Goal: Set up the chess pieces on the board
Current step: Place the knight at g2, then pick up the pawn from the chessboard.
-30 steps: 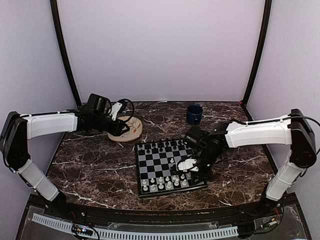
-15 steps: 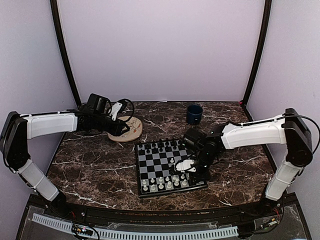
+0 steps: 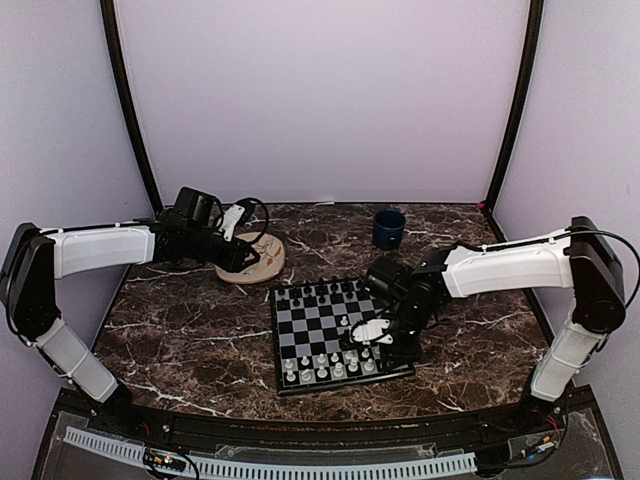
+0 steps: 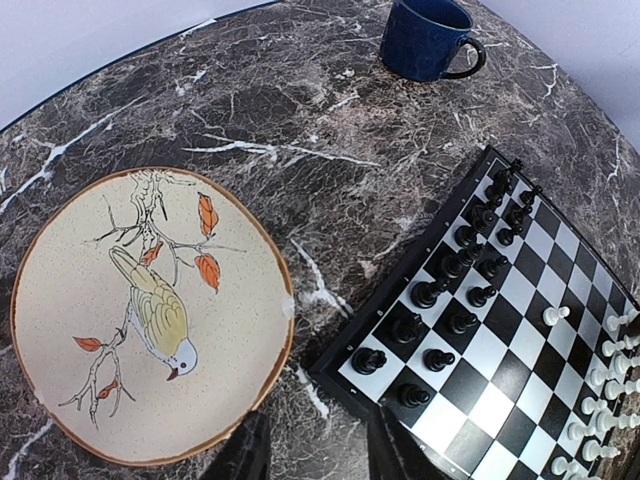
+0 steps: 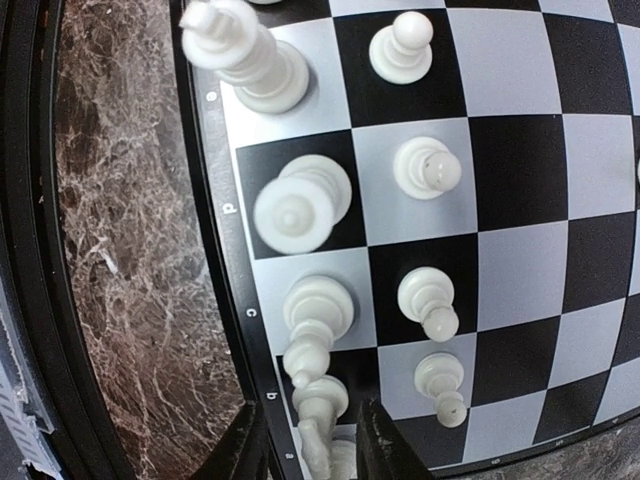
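The board lies at the table's middle front. Black chess pieces fill its far two rows and white ones its near rows; one white pawn stands alone further in. My right gripper hangs low over the near right part of the board. In the right wrist view it is open, its fingers on either side of a white piece standing in the back row beside the rim, with a gap each side. My left gripper is open and holds nothing, between the plate and the board's corner.
A round beige plate with a painted bird sits left of the board, with no pieces on it. A dark blue cup stands behind the board, and it shows at the top of the left wrist view. Purple walls close in the table.
My right gripper slid a little left over the board's near rows and its jaws widened off the white piece. The left arm has not moved.
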Robot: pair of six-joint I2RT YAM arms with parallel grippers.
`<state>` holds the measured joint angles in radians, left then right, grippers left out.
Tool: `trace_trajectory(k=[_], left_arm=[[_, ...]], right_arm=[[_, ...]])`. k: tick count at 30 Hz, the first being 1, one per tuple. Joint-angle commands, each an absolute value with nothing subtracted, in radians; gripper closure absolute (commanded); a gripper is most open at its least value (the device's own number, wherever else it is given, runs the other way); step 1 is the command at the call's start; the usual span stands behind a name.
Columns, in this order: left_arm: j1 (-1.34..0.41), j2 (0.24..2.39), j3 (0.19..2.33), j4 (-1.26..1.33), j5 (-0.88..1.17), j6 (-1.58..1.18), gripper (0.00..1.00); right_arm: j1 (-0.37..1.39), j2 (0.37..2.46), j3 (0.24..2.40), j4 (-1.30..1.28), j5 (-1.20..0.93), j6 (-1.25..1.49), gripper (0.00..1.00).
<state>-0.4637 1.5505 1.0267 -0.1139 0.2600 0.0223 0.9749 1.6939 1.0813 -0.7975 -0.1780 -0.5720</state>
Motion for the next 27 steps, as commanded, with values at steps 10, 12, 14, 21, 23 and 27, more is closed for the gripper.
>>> trace_trajectory(k=[10,12,14,21,23,27], left_arm=[[-0.465,1.523,1.051,-0.128,0.281,0.028,0.65],[-0.466,1.520,1.051,-0.128,0.283,0.028,0.65],[-0.465,1.518,1.051,-0.126,0.285,0.026,0.64],[-0.466,1.509,1.049,-0.120,0.305,0.017,0.65],[-0.465,1.505,1.048,-0.121,0.307,0.015,0.65],[-0.465,1.503,1.045,-0.118,0.310,0.014,0.65]], right_arm=[[0.908,1.664,1.277,-0.861,-0.192,-0.565,0.67],[0.882,1.695,1.305,-0.835,-0.181,-0.536,0.67],[0.859,1.730,1.333,-0.814,-0.176,-0.518,0.67],[0.828,1.870,1.432,-0.778,-0.191,-0.498,0.64],[0.827,1.913,1.462,-0.779,-0.198,-0.494,0.64],[0.827,1.982,1.505,-0.774,-0.205,-0.484,0.63]])
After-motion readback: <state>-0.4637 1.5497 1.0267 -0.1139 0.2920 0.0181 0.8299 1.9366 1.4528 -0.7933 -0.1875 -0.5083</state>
